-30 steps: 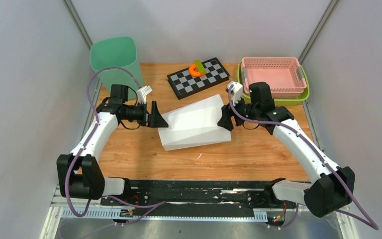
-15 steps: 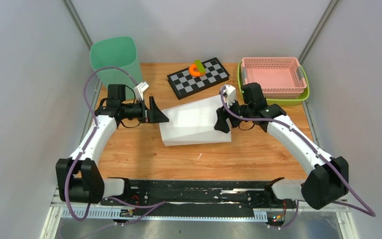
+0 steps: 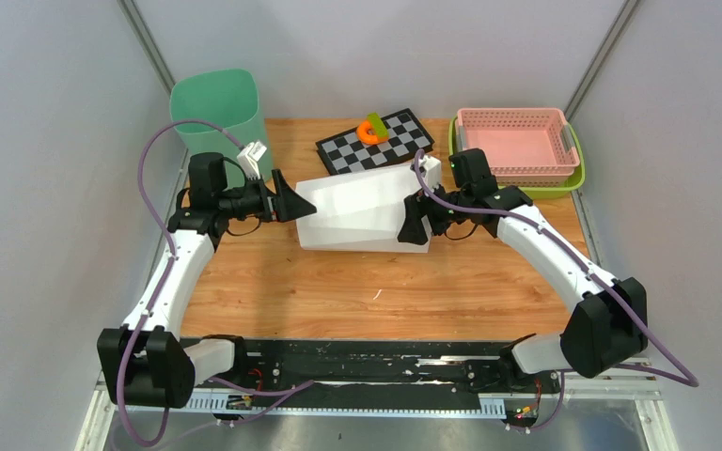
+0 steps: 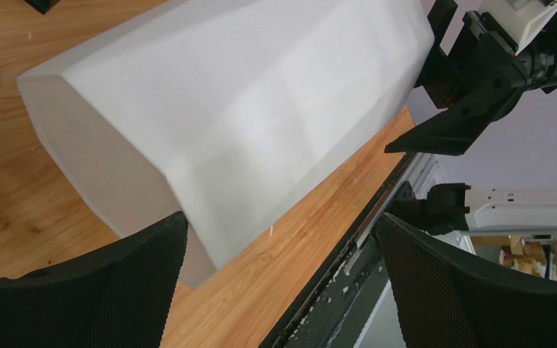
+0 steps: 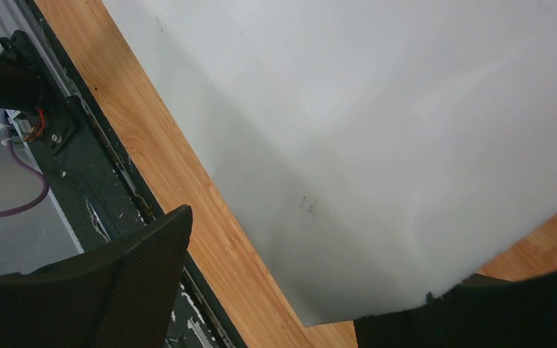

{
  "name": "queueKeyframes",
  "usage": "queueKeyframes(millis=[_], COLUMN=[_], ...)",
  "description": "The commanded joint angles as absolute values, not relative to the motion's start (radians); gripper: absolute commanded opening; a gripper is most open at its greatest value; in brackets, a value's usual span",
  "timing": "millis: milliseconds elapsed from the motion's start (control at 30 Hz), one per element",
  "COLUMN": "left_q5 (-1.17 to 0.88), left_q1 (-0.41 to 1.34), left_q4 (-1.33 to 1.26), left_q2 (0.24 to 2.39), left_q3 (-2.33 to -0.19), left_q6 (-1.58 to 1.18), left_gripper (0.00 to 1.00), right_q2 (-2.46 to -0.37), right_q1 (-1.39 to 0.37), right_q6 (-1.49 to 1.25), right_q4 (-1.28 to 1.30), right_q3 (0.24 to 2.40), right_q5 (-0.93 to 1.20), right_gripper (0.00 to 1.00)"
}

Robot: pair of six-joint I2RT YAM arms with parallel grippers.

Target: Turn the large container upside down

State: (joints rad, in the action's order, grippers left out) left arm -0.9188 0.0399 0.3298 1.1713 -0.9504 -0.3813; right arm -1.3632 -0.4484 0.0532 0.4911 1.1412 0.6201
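Large white container [image 3: 357,209] lies on its side mid-way across the table [image 3: 338,282], between 2 grippers. Left gripper [image 3: 287,199] is spread wide at its left end, clamping nothing. Right gripper [image 3: 415,225] straddles the right end's edge, but contact is hidden; it's open, not clenched. 1 right finger [image 5: 493,312] is cut off by the wrist view's edge.

Table [image 3: 376,282] bare before container [image 3: 353,214]; checkerboard [image 3: 348,160] just behind; green bin [image 3: 216,113] far-left corner.

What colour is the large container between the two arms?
The large container is plain white, with no pattern. It shows best in the left wrist view.
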Motion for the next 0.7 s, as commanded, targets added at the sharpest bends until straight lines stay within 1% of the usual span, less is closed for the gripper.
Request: queueKeyframes(millis=[0,400,667], left_q5=[-1.065,-1.024,-0.983], left_q1=[0.069,0.070,0.070], left_q4=[0.222,0.268,0.354], left_q2=[1.111,1.047,1.032], left_q3=[-0.973,-1.035,-1.104], left_q6=[-0.454,-0.449,-0.425], left_gripper=[1.00,1.00,1.00], right_q2=[-1.396,-1.443,-1.550], right_q1=[-0.487,-0.487,-0.487], right_q6=[0.038,-0.007,-0.072], right_q4=[0.471,0.429,0.383], right_q3=[1.181,1.158,1.163], right_q5=[0.841,0.993,1.060], right_gripper=[0.75,0.78,0.78])
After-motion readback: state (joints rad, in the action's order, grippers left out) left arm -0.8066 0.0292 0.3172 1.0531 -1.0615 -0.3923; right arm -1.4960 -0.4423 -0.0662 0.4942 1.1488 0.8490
